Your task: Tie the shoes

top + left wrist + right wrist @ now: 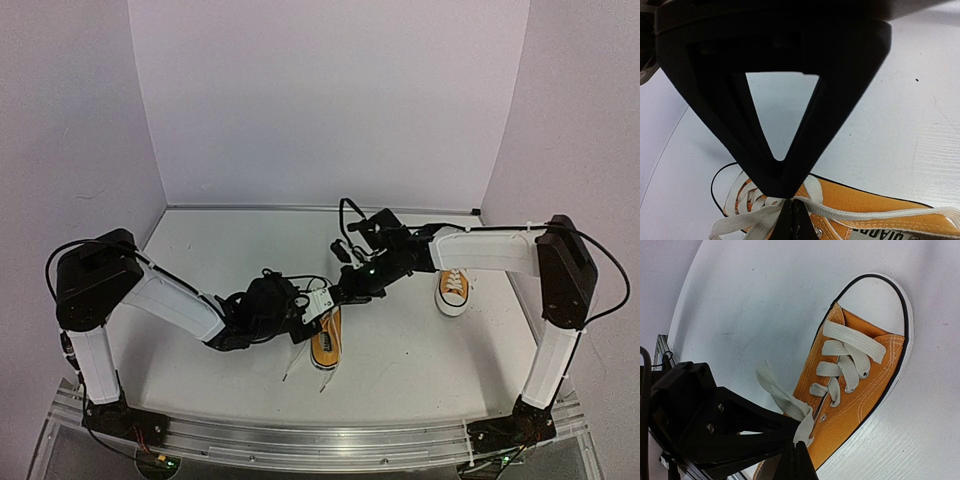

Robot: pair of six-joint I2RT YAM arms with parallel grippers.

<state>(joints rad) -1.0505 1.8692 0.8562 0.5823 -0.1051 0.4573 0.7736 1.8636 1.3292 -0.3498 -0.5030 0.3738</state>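
Orange shoe (326,345) lying mid-desk (400,365) toward the front edge, left claw (790,197) pinched shut on its white lace (747,225), right claw (796,457) likewise closed on the lace, tips nearly meeting, second shoe (453,290) well apart on the right.

Two shoes: near shoe (326,342), right-edge shoe (452,288). Two arms: left arm (170,300), right arm (490,250). Probably two lace ends (782,395), partly hidden.

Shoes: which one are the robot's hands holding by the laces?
The middle shoe; the left gripper and right gripper pinch its laces. The other shoe sits alone, farther right.
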